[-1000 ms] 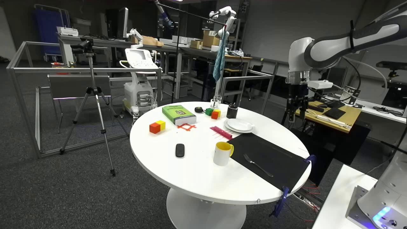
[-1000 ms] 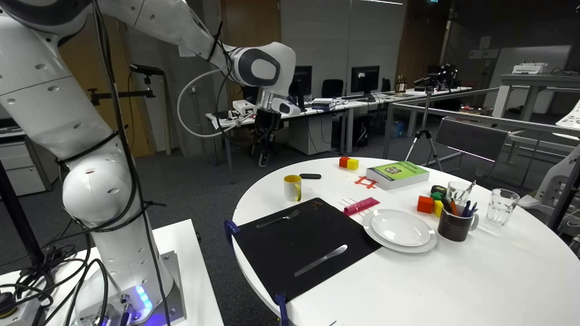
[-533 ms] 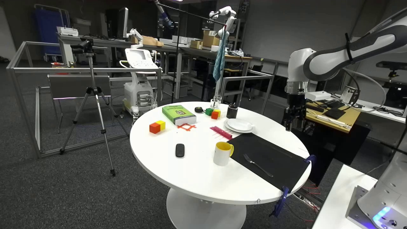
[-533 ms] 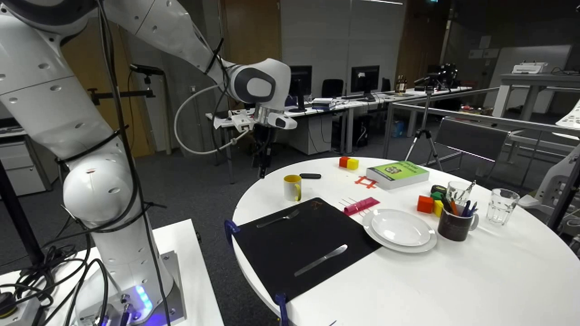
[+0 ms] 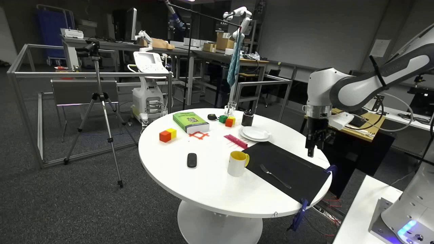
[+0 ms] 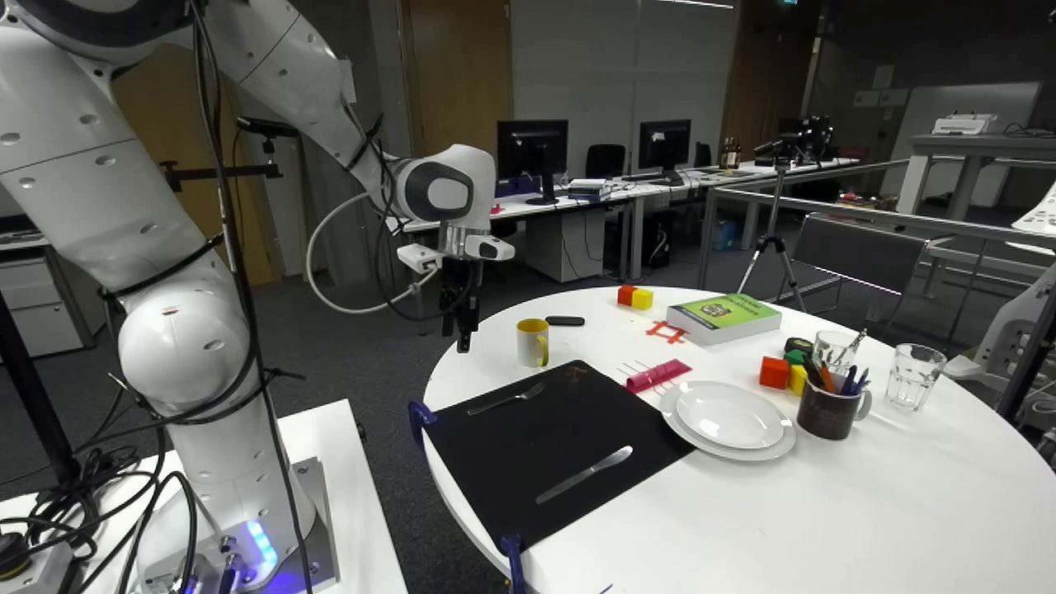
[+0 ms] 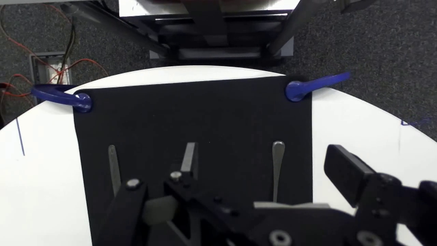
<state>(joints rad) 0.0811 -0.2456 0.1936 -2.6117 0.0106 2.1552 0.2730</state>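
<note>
Its jaws spread wide and gripping nothing, the gripper (image 7: pixel 266 162) hangs over a black mat (image 6: pixel 561 421). In an exterior view, with the mat's middle as the clock's centre, the fork (image 6: pixel 506 400) lies on it at ten o'clock and the knife (image 6: pixel 584 475) at five. Just beyond the mat's edge, the mug (image 6: pixel 529 346) (white outside, yellow within) stands upright between eleven and twelve; the stacked white plates (image 6: pixel 730 419) sit at three.

Wrist view: tight in, from just above the jaws, facing down past them onto mat (image 7: pixel 218 126) and desk (image 7: pixel 34 191). Both exterior views: well back, roughly opposite sides of the jaws, looking slightly down; they share arm (image 6: pixel 183 351), mat, much of the desk.
</note>
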